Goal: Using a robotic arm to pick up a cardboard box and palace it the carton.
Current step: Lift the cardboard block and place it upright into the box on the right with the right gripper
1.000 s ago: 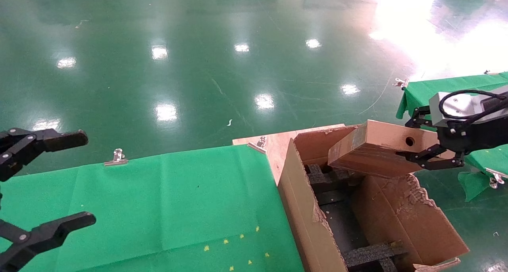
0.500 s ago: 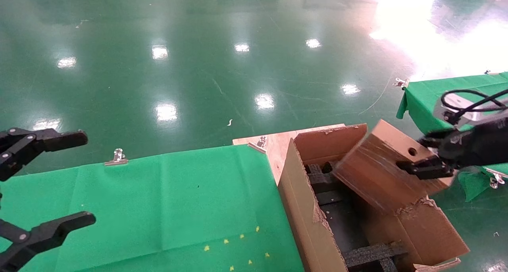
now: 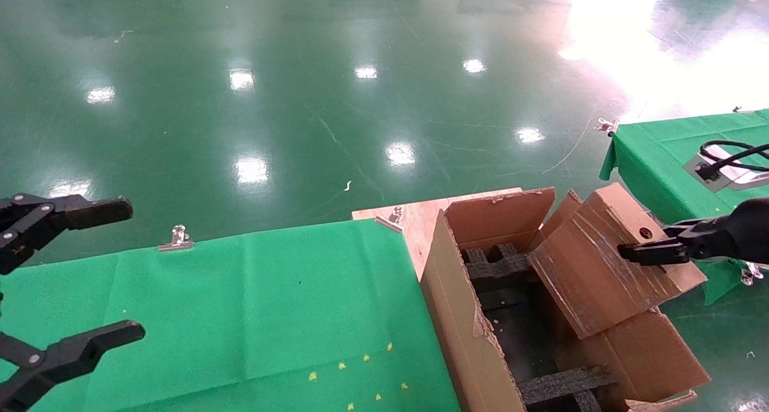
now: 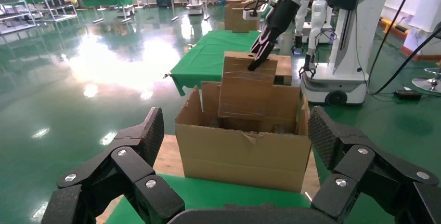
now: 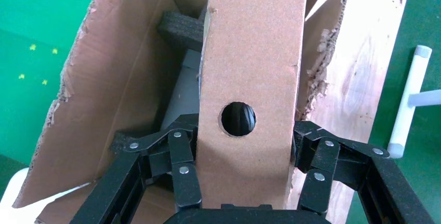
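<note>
My right gripper [image 3: 652,253] is shut on the cardboard box [image 3: 601,268], a plain brown oblong with a round hole, gripping its upper end. The box stands steeply tilted over the carton [image 3: 456,316], the large open one with ragged flaps. In the left wrist view the cardboard box [image 4: 248,91] reaches below the rim of the carton [image 4: 239,156], and the robotic arm [image 4: 275,18] holds its top. The right wrist view shows my right gripper [image 5: 242,135] clamping both sides of the cardboard box [image 5: 249,68] above the carton [image 5: 119,78]. My left gripper [image 3: 117,271] hangs open at the far left.
Black foam inserts [image 3: 498,268] line the carton's inside. The carton sits on a wooden board [image 3: 414,217] beside a green-clothed table [image 3: 240,310] with a metal clip [image 3: 178,238]. Another green table [image 3: 649,142] stands at the right. A white robot base [image 4: 343,52] is behind.
The box has tipped from nearly level to steeply tilted, its free end dropping towards the carton. My right gripper has swung to the right with it. The left arm has not moved.
</note>
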